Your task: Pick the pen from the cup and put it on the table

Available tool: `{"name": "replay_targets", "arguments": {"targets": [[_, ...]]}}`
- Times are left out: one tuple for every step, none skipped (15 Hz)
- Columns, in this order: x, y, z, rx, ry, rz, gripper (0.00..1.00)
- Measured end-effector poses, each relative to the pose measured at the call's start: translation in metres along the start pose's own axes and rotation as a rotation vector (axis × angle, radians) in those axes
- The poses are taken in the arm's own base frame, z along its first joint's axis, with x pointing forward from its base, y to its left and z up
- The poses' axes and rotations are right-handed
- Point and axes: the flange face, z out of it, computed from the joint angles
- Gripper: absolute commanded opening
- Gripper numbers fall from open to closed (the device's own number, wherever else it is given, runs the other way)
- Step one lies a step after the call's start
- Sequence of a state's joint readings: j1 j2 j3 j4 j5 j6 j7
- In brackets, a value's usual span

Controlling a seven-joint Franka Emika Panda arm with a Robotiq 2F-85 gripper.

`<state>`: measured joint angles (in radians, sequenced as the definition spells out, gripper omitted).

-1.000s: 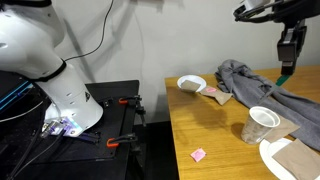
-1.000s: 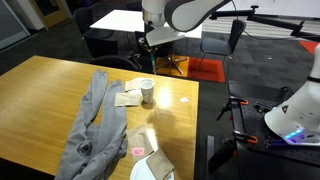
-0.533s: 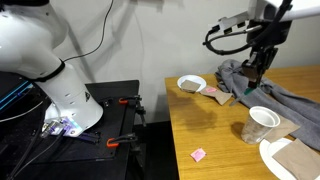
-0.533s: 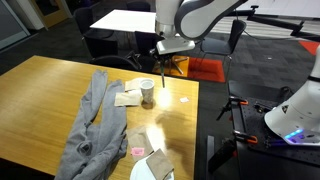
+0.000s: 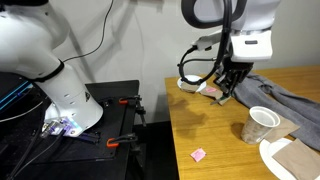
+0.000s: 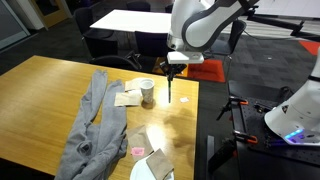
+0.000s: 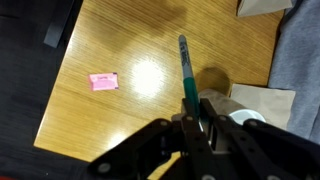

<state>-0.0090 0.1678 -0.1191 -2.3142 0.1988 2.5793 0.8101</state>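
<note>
The jaws pinch the green pen, holding it upright over the desk, just beside the cup. A pink scrap lies farther from the cup.

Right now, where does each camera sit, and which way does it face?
In an exterior view: raised above the table, facing across it; the robot's white base and gripper show.
In an exterior view: higher, across the table, facing the cup; the arm shows.
Wrist view: on the wrist, looking down; the gripper holds the pen.
Both exterior views share the cup and grey cloth.
</note>
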Motion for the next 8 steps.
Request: {"name": "replay_targets", "arguments": {"targets": [[-0.002, 0.004, 0.005, 0.007, -0.025, 0.008, 0.03], [-0.004, 0.007, 0.009, 0.016, -0.048, 0.013, 0.03], [-0.005, 0.01, 0.013, 0.024, -0.069, 0.017, 0.03], [-0.005, 0.013, 0.018, 0.031, -0.087, 0.022, 0.03], [-0.004, 0.016, 0.023, 0.036, -0.103, 0.026, 0.03], [-0.004, 0.018, 0.028, 0.039, -0.117, 0.032, 0.03], [-0.003, 0.021, 0.034, 0.04, -0.129, 0.038, 0.03], [-0.002, 0.023, 0.04, 0.04, -0.138, 0.043, 0.03]]}}
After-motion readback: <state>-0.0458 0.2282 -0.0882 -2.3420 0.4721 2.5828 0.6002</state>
